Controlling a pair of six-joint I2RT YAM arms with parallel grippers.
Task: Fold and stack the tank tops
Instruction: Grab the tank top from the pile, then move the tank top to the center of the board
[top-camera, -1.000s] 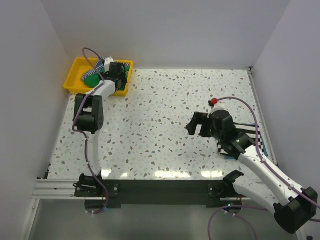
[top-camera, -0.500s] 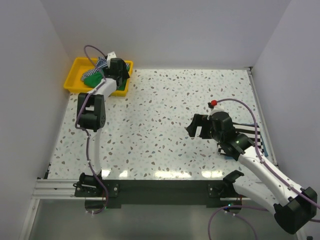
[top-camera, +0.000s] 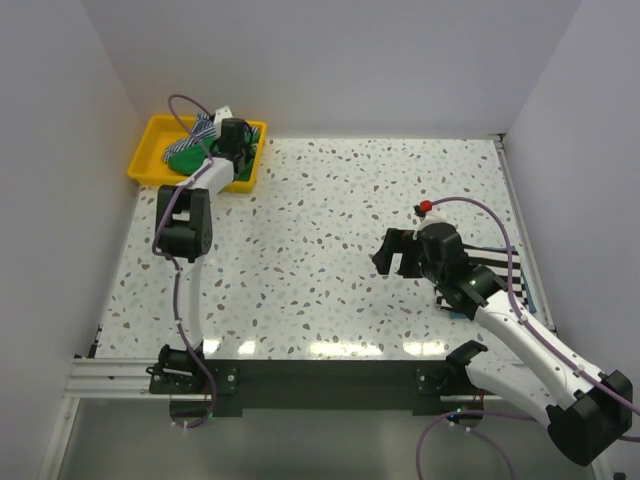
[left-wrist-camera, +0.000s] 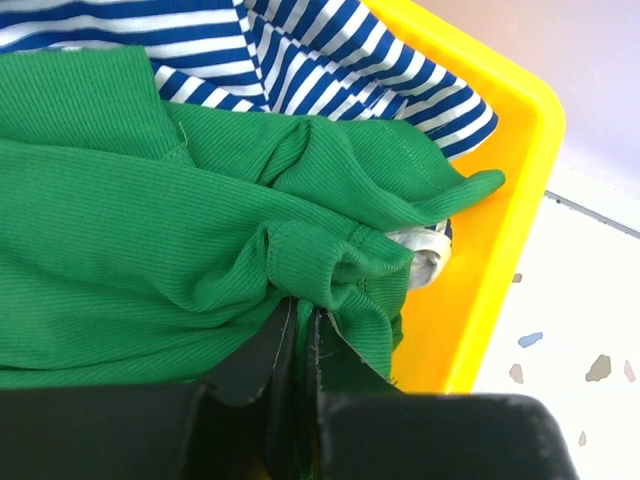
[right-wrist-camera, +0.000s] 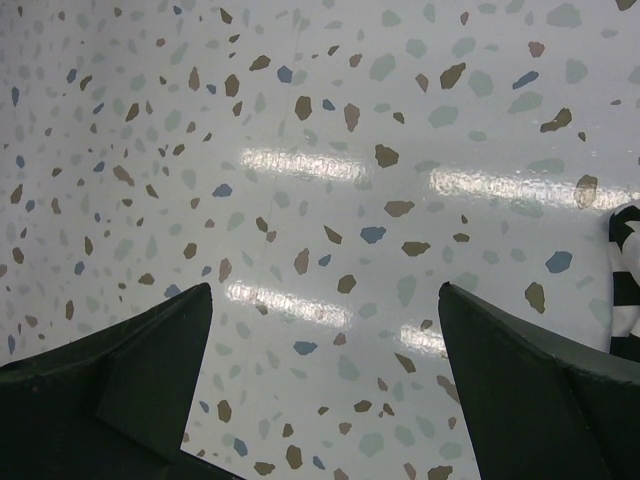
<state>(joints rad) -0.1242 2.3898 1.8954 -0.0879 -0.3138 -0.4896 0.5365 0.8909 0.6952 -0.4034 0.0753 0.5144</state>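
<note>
A crumpled green tank top (left-wrist-camera: 150, 250) fills the yellow tray (left-wrist-camera: 500, 200), lying over a blue-and-white striped tank top (left-wrist-camera: 330, 70). My left gripper (left-wrist-camera: 303, 318) is shut on a pinched fold of the green cloth near the tray's right wall. From above, the left gripper (top-camera: 236, 145) sits inside the tray (top-camera: 145, 150) over the green tank top (top-camera: 185, 158). My right gripper (top-camera: 396, 250) hovers open over the bare table with nothing between its fingers (right-wrist-camera: 150, 370). A black-and-white striped tank top (top-camera: 500, 270) lies under the right arm; its edge (right-wrist-camera: 625, 290) shows in the right wrist view.
The tray stands in the table's far left corner against the white walls. A speckled tabletop (top-camera: 320, 230) stretches between the two arms. A black rail (top-camera: 300, 375) runs along the near edge.
My left gripper has gone from open to shut, pinching the green cloth in the tray. The right arm has barely moved.
</note>
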